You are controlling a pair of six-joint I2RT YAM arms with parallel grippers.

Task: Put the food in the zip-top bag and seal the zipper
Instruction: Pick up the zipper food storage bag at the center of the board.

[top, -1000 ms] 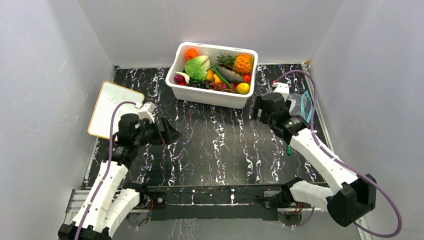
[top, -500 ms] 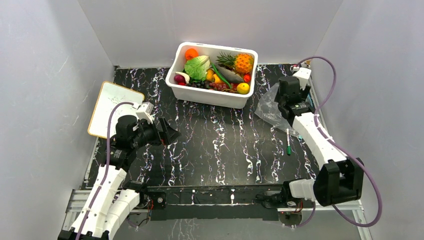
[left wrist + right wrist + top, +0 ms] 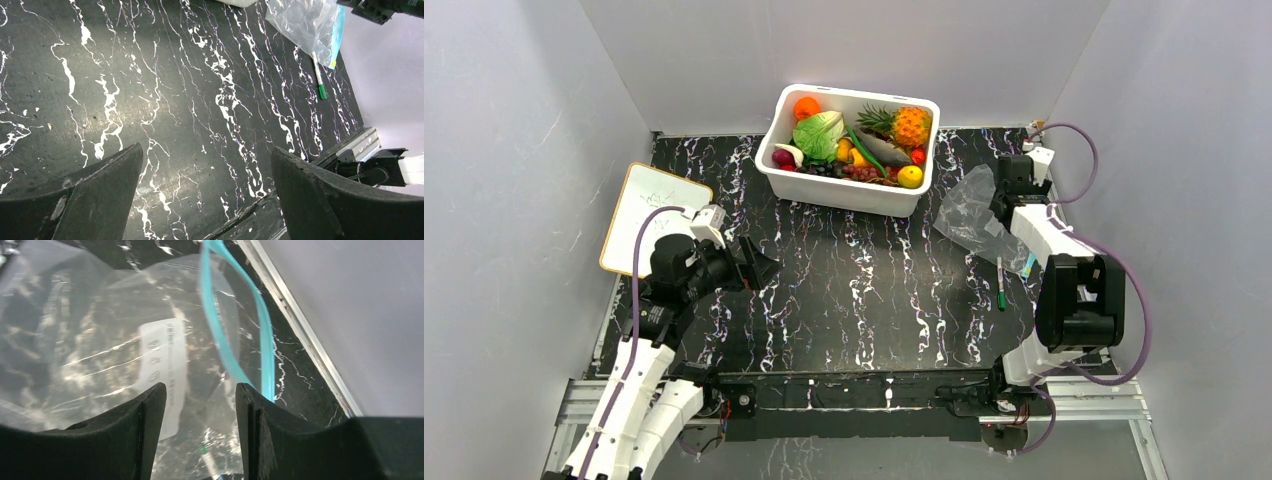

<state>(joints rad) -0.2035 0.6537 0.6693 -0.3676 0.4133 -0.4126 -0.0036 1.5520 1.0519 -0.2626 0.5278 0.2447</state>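
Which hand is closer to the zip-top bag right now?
Right. The right hand hovers directly over the zip-top bag; the left hand is far across the table, on the opposite side.

White-and-black left arm stretched over the counter's (image 3: 874,300) left side, left gripper (image 3: 206,167) jaws spread wide. Right arm folded at the far right corner, right gripper (image 3: 200,397) jaws narrowly parted.

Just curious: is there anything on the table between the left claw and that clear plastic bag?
Nothing. The top view shows only bare marbled table between the left gripper and the zip-top bag.
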